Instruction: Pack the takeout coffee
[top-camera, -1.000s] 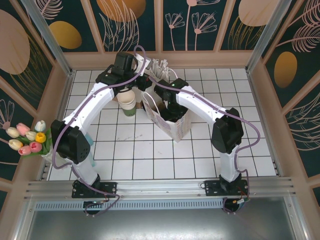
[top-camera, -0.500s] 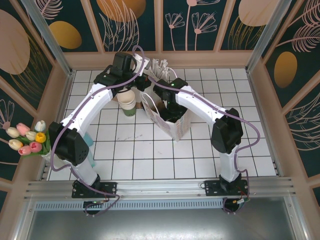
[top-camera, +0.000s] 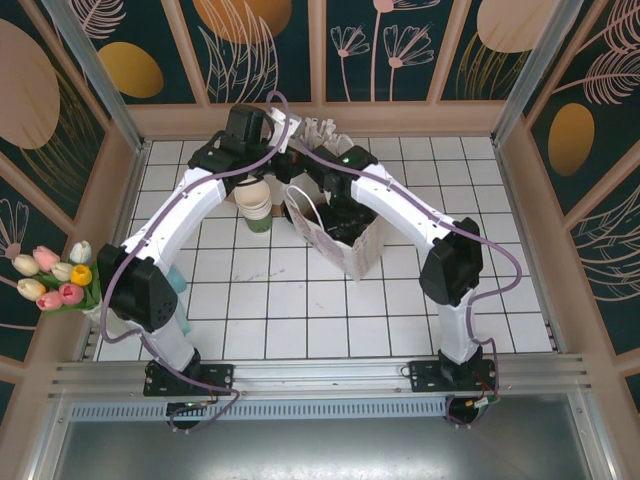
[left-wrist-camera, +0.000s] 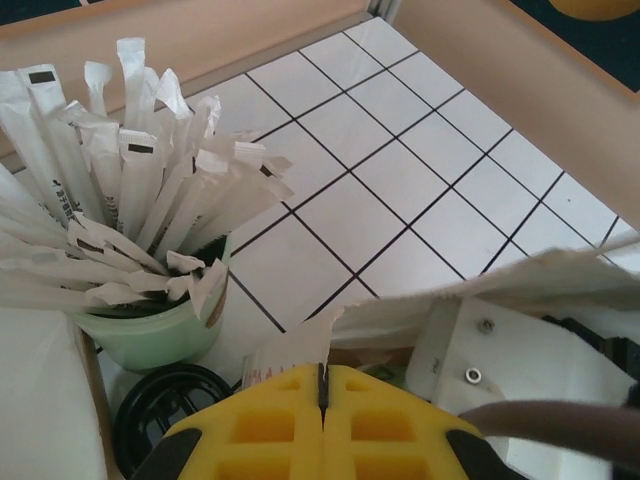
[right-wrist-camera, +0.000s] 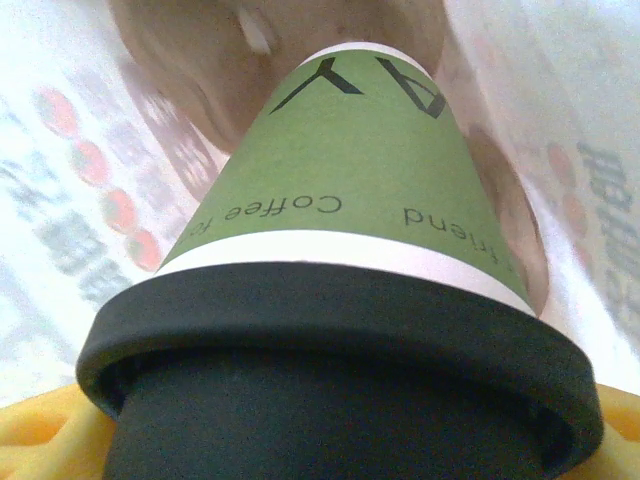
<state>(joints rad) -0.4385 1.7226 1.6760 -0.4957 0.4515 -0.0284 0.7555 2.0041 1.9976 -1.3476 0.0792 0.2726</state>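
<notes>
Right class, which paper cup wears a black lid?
The green paper cup printed "Coffee"; the pale green cup holds white wrapped sticks, and the stacked cream paper cups are lidless.

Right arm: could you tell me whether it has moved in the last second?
Yes. The right arm shifted slightly toward the far wall, judged against the paper bag.

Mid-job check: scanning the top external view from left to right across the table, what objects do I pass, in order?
Bunch of tulips → stack of cream paper cups → white paper bag. The cup of wrapped sticks is left out because it overlaps the bag's span.
</notes>
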